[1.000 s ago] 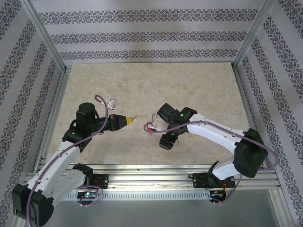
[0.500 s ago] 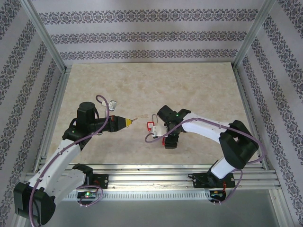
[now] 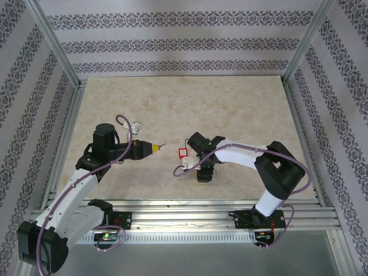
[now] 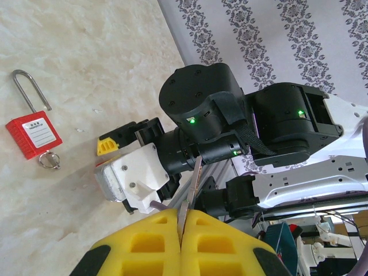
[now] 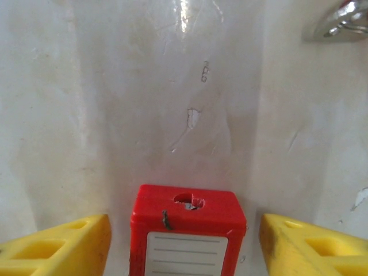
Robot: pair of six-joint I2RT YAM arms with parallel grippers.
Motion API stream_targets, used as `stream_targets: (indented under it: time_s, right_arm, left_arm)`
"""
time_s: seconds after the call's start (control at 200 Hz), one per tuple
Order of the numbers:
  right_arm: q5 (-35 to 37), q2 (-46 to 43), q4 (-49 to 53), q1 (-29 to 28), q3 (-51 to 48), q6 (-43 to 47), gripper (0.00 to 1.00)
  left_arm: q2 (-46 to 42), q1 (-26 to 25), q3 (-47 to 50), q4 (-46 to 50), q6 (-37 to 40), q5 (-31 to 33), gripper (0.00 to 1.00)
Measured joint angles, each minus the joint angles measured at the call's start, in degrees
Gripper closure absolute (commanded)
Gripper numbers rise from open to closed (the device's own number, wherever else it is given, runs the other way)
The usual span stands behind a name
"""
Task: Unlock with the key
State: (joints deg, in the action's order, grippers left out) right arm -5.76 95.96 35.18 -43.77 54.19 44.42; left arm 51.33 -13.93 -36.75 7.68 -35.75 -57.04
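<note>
**Working over a beige marbled tabletop point(image 3: 241, 103): key and keyhole lying crosswise**

Looking down on that tabletop, boxed in by grey floral-striped wallpaper point(image 3: 184, 46) and ribbed aluminium rails point(image 3: 172, 207).

Starting at the left: holding a thin, flat metal key point(image 4: 194, 178) in the left gripper point(image 4: 181, 221). Pinching its yellow pads point(image 4: 144, 241) fully together on the blade, tip pointing rightward along the table.

Moving right: finding the red plastic-bodied padlock point(image 3: 183, 152) lying flat, white label up. Placing it apart from the key tip, between the two arms and nearer the right one. Noting its long axis running across the key's line, with the steel shackle point(image 4: 29, 92) toward the far wall and the keyhole end point(image 5: 187, 199) toward the near rails. Spotting a small metal ring point(image 4: 49, 160) just beside that end.

Further right: standing the right gripper point(image 5: 184, 225) over a second red body beside the padlock, yellow fingers point(image 5: 57, 244) wide apart and straddling the red body. Leaving bare table on either side, so gripping nothing yet. Keeping those fingers low, right down by the tabletop.

Judging the coming move: probably needing the right gripper to take the body and swing the keyhole end leftward to face the blade. Otherwise risking a straight push of the key into the padlock's flank.
</note>
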Motion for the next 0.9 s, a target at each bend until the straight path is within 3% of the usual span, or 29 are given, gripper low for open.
stream_targets:
  time_s: [0.305, 0.49, 0.649, 0.774, 0.899]
  right_arm:
    - [-0.22, 0.20, 0.44, -0.66, -0.11, -0.24, 0.77]
    - [2.45, -2.69, -0.79, -0.63, -1.53, 1.60, 0.87]
    - [5.07, -12.61, -1.95, 1.27, -0.85, 4.55, 0.91]
    - [5.16, -20.52, -4.00, 3.37, 3.43, 7.76, 0.93]
    - [5.07, -22.56, -5.31, 3.65, 8.39, 10.47, 0.94]
  left_arm:
    - [-0.24, 0.68, 0.04, 0.02, 0.00, -0.42, 1.00]
    - [-1.53, 0.94, 1.11, -0.50, -0.96, -1.42, 1.00]
    - [-1.81, 0.26, 1.60, -0.79, -2.95, -1.44, 1.00]
    - [-0.46, -3.21, -0.46, 0.04, -3.54, -1.16, 1.00]
    - [1.86, -6.16, -5.40, 1.53, -3.65, -0.59, 1.00]
